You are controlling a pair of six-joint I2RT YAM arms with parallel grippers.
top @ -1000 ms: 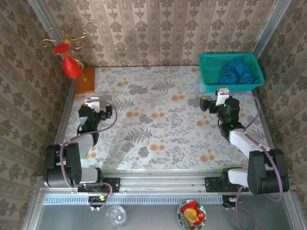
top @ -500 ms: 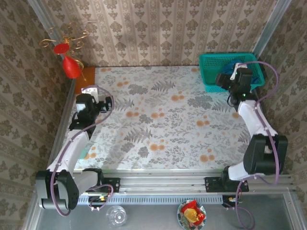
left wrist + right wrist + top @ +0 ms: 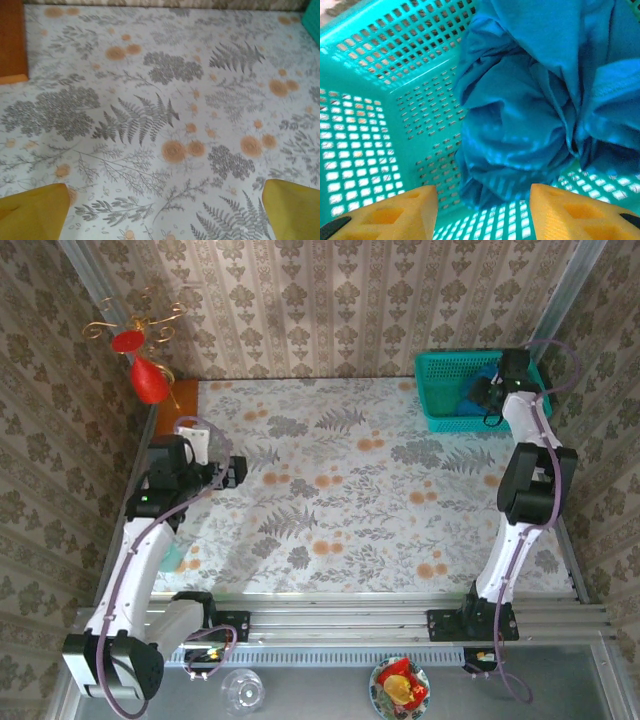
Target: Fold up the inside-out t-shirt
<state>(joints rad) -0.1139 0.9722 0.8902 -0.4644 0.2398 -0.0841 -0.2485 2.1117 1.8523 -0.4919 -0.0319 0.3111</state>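
While it lay bunched in a loose heap, the blue t-shirt (image 3: 530,100) sat inside the teal mesh basket (image 3: 375,100), its folds piled against the basket's floor and one wall. The basket stood at the far right corner of the table (image 3: 330,500), close to the patterned back wall.

From the wrist view, the right gripper (image 3: 482,197) hung just over the heap inside the basket. Its two yellow fingers (image 3: 395,215) stood apart, with the lowest bulge of cloth lying between them. Whether either finger touched the cloth could not be told. In the overhead view the right arm reached far out along the right edge of the table, its wrist over the basket's rim.

Well apart from all that, the left gripper (image 3: 164,200) hovered over the left side of the table, its jaws spread wide with nothing between them but the flowered tabletop below. An orange-brown board (image 3: 178,405) lay at the far left corner, and a red ornament (image 3: 148,375) hung on the left wall above it.
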